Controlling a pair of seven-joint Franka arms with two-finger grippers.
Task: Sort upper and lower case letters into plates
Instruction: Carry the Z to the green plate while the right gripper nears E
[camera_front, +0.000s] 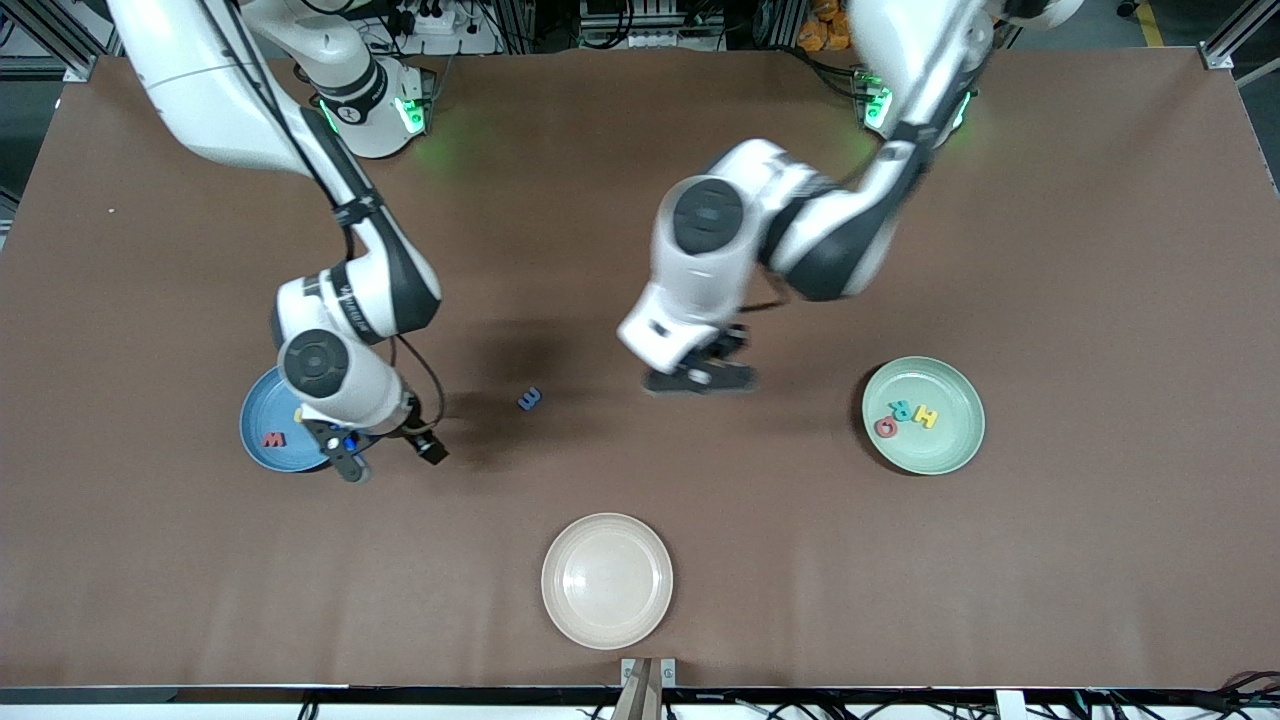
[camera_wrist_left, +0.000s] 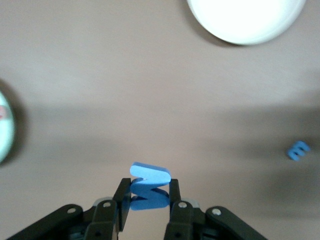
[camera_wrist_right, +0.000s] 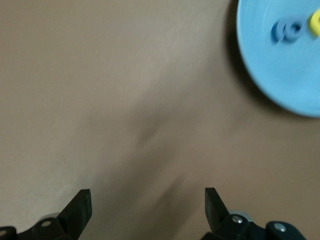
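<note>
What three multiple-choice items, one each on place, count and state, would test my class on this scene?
1. Where does the loose blue letter lie?
A. on the bare table
B. in the cream plate
C. in the green plate

2. How many letters show in the green plate?
A. none
B. three
C. six

3. What is the left gripper doing?
A. standing open
B. pinching a blue letter
C. gripping a plate

Key:
1 A, table all round it.
2 B, red, teal and yellow ones.
3 B, both fingers press its sides.
</note>
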